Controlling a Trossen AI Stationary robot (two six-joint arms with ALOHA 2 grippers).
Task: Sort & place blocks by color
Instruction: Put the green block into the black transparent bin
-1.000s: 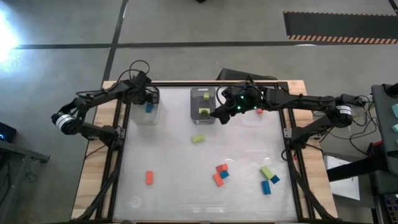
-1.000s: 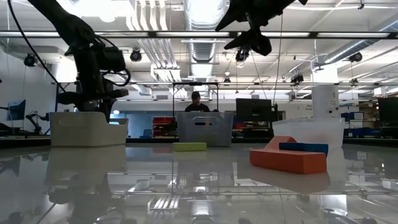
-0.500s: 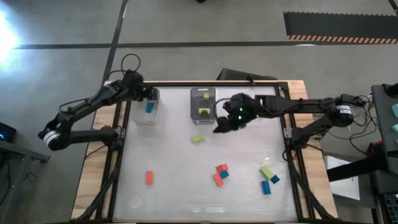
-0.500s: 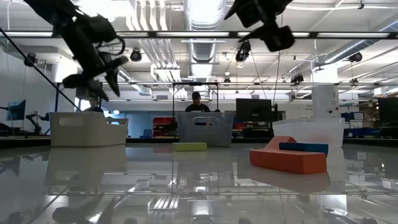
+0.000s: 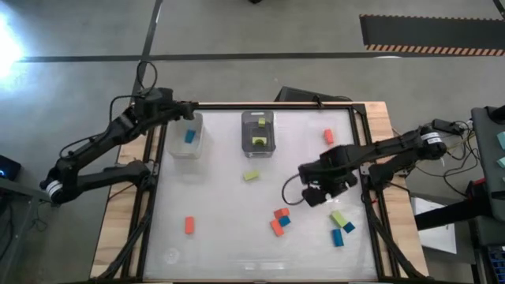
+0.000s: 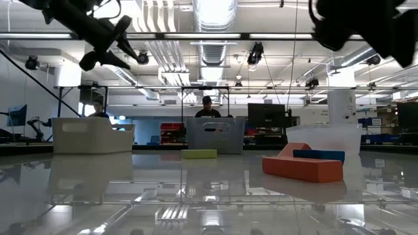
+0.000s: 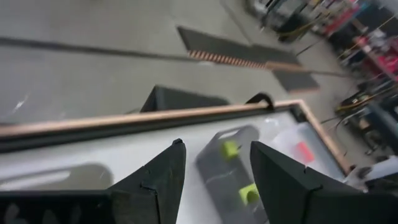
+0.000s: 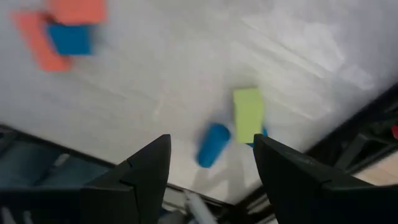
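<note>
Orange-red, lime green and blue blocks lie flat on the white table. A green block (image 5: 252,176) is at mid table, an orange one (image 5: 189,226) near left, and an orange-and-blue cluster (image 5: 280,221) near the middle. A green block (image 5: 338,218) (image 8: 249,114) and two blue ones (image 5: 337,237) (image 8: 213,144) lie near right. My right gripper (image 5: 314,195) (image 8: 211,140) hovers open between the cluster and that group, touching nothing. My left gripper (image 5: 186,112) (image 7: 216,146) is open, raised beside the left bin's far edge.
Three bins stand along the far edge: the left bin (image 5: 185,138) holds a blue block, the middle bin (image 5: 258,150) (image 7: 219,171) green blocks, the right bin (image 5: 338,143) an orange block. The table's black frame (image 5: 364,158) borders the sides. A person stands in the room beyond the table (image 6: 206,108).
My right gripper has swung from above the middle bin at the far edge toward the near right, and is now over the table beside the green and blue blocks. My left gripper has drawn back from over the left bin toward the far-left corner and risen.
</note>
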